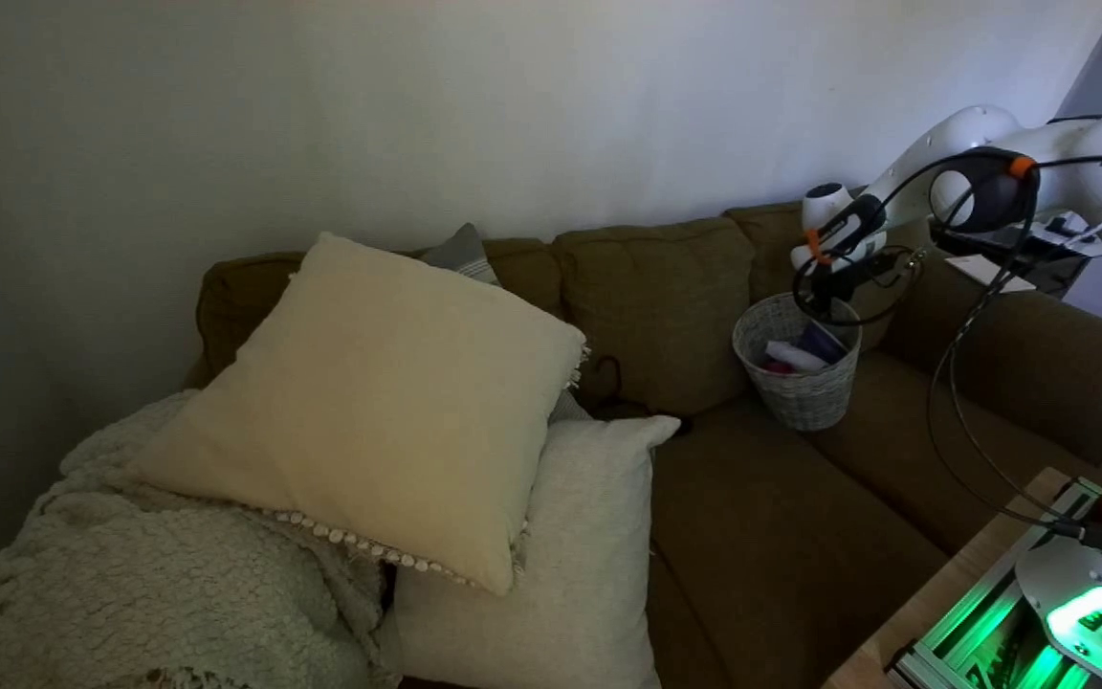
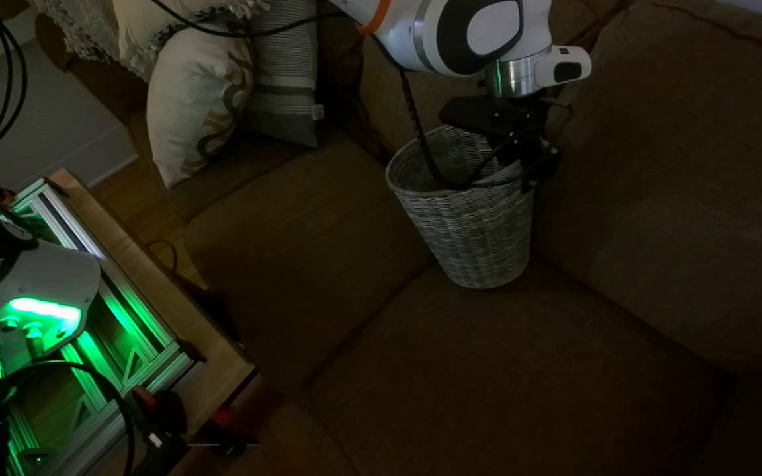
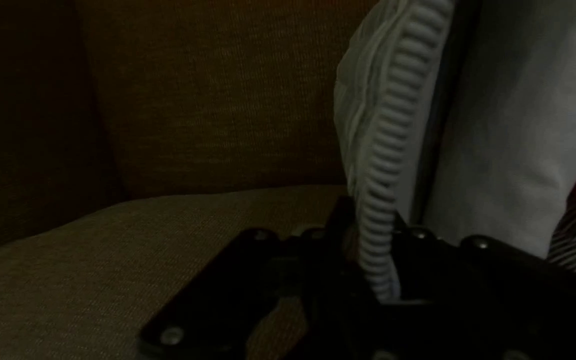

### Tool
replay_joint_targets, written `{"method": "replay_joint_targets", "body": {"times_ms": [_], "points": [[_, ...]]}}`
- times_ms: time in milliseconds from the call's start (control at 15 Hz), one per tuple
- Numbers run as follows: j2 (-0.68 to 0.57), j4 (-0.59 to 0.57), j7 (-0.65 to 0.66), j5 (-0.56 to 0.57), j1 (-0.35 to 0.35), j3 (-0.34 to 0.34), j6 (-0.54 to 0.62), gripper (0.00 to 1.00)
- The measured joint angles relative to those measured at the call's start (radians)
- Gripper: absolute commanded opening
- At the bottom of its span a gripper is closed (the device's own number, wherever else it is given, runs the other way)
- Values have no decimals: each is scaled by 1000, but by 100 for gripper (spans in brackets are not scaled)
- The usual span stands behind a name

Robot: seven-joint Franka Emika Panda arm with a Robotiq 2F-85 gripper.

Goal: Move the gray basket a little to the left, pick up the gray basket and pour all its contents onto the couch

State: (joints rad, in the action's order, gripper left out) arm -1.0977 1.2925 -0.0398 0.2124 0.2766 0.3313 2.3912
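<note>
The fingers are pinching the one basket by its rim, nearly fully closed, one finger sitting inside and one outside. They are pointing down, on the rim's side toward the back of the couch. The one arm is arching over the seat from its base beyond the couch's front edge, its wrist hanging downward. The basket is standing about upright near the couch's back edge, where two seat cushions are meeting. At least three things are lying in it: one white cloth, one dark packet, one red thing. Three pillows and one blanket are resting toward the couch's end away from the basket.
</note>
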Motion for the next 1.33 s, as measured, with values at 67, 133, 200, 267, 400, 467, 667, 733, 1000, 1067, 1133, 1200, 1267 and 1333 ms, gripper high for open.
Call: {"method": "replay_joint_targets", "body": {"times_ms": [67,133,200,267,400,467,667,733,1000,1067,1133,1200,1267,1333], "points": [[1,-4,-23,0,6,-8,-8,4],[4,-9,-54,-1,16,-21,-23,3],[9,-14,-92,-3,28,-39,-42,4],[16,-18,-135,-6,44,-61,-62,4],[34,-22,-234,-8,80,-108,-94,4],[43,-22,-288,-8,98,-129,-99,39],[81,-20,-414,-4,117,-151,-115,13],[94,-14,-436,-4,115,-151,-115,12],[138,22,-489,-1,109,-160,-115,0],[142,29,-491,-1,109,-162,-115,3],[144,33,-491,3,107,-162,-115,38],[144,37,-490,10,105,-159,-115,38],[145,42,-482,20,100,-153,-115,40],[145,46,-466,32,92,-143,-115,46]]}}
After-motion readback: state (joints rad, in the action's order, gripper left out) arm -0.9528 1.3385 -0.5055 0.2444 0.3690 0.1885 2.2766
